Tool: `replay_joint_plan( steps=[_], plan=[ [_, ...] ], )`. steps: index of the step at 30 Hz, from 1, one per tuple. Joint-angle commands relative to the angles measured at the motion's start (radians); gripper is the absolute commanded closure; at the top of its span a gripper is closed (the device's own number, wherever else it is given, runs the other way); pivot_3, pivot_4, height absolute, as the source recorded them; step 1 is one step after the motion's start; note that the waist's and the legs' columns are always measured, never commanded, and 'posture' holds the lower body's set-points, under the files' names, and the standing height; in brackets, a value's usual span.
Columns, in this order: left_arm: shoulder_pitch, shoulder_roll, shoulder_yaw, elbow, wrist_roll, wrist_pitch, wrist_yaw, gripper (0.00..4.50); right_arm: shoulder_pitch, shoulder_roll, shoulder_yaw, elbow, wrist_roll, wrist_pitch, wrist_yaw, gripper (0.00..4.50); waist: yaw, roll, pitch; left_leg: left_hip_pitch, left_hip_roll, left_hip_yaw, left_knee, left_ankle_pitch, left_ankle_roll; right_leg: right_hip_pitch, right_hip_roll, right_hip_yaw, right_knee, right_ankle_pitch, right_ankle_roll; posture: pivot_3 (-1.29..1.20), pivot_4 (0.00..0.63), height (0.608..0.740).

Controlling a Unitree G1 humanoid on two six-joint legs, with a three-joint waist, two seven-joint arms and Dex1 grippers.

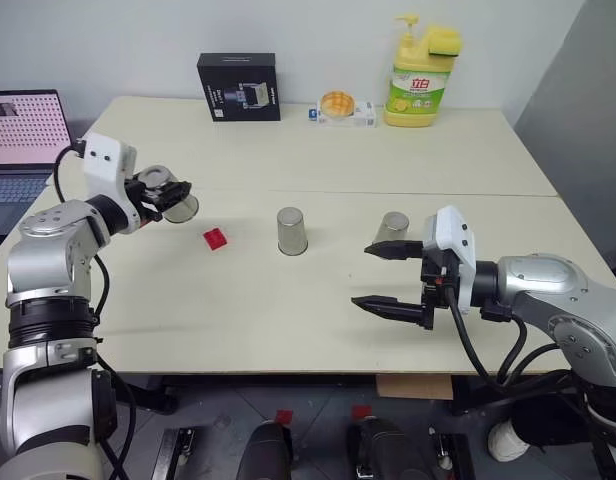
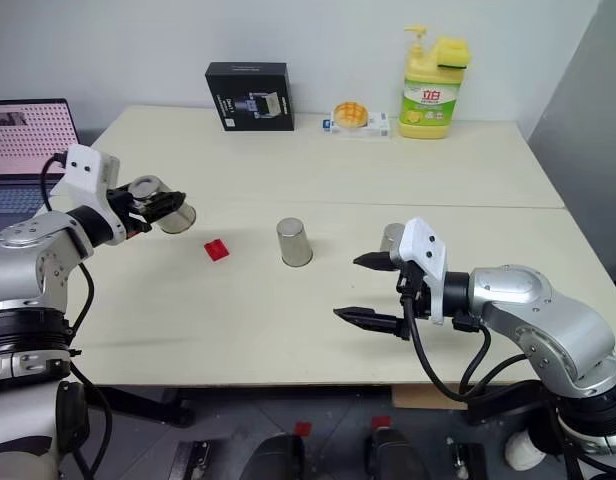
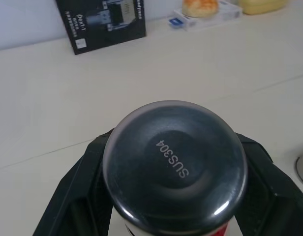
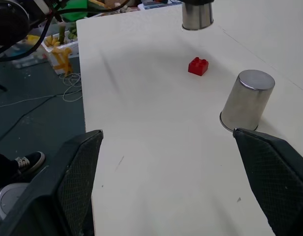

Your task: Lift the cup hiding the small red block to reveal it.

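Three cups mark the table (image 1: 288, 310): the left gripper (image 1: 173, 195) holds one cup (image 1: 178, 205) lifted and tilted, the small red block (image 1: 215, 238) exposed just right and below; the right gripper (image 1: 383, 275) waits wide open, far right.

Surface: wide cream-coloured matte table (image 1: 288, 320), thin seam across its middle | Wall: plain white painted wall (image 1: 138, 40) behind far edge | Right: grey panel (image 1: 588, 120) | Floor: dark grey-green floor (image 4: 38, 123) with loose cables | Light: even, soft
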Motion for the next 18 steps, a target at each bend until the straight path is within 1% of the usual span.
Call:
replay_joint_plan(
  steps=[1,4,9,11,13,16,17,18],
  plan=[
    [-0.056,0.004,0.014,0.119,0.039,-0.077,0.070,1.82,-0.025,0.005,-0.025,-0.013,0.005,-0.022,0.007,0.00,0.001,0.000,0.000,0.000,0.000,0.000,0.000,0.000,0.000,0.000,0.000,0.000,0.000,0.000,0.000,0.00,0.150,0.740],
    [-0.092,-0.015,0.013,0.238,0.050,-0.132,0.095,1.82,-0.025,0.005,-0.027,-0.014,0.007,-0.021,0.008,0.00,0.002,0.000,0.000,0.000,0.000,0.001,0.001,0.000,0.000,0.000,0.000,0.000,0.000,0.000,0.000,0.00,0.150,0.740],
    [-0.135,-0.042,0.003,0.385,0.060,-0.186,0.104,1.82,-0.021,0.002,-0.032,-0.022,0.011,-0.017,0.004,0.00,0.001,0.000,0.000,-0.001,0.000,0.001,0.001,0.000,0.000,0.000,0.000,0.000,0.000,0.000,0.000,0.00,0.150,0.740],
    [-0.149,-0.047,-0.003,0.425,0.066,-0.193,0.105,1.12,-0.019,0.000,-0.035,-0.025,0.013,-0.014,0.002,0.00,0.002,0.000,0.000,-0.001,0.000,0.001,0.001,0.000,0.000,0.000,0.000,-0.001,0.000,0.000,0.000,0.00,0.150,0.740],
    [-0.156,-0.047,-0.005,0.453,0.070,-0.200,0.101,0.84,-0.015,-0.001,-0.038,-0.031,0.015,-0.011,-0.002,0.00,0.001,0.000,0.000,-0.001,-0.001,0.001,0.001,0.000,0.000,0.000,0.000,-0.001,0.000,0.000,0.000,0.00,0.150,0.740],
    [-0.165,-0.041,-0.004,0.482,0.075,-0.210,0.107,0.16,-0.012,-0.001,-0.042,-0.035,0.019,-0.005,-0.008,0.00,0.001,0.000,0.000,-0.001,0.000,0.001,0.001,0.000,0.000,0.000,0.000,-0.001,0.000,0.000,0.000,0.00,0.150,0.740],
    [-0.167,-0.039,-0.003,0.486,0.076,-0.211,0.105,0.01,-0.011,-0.001,-0.043,-0.035,0.019,-0.004,-0.009,0.00,0.001,0.000,0.000,-0.001,0.000,0.001,0.001,0.000,0.000,0.000,0.000,-0.001,0.000,0.000,0.000,0.00,0.150,0.740],
    [-0.169,-0.038,-0.002,0.486,0.075,-0.211,0.102,0.01,-0.010,-0.001,-0.044,-0.036,0.019,-0.003,-0.009,0.00,0.001,0.000,0.000,-0.001,0.000,0.001,0.001,0.000,0.000,0.000,0.000,-0.001,0.000,0.000,0.000,0.00,0.150,0.740]
  ],
)
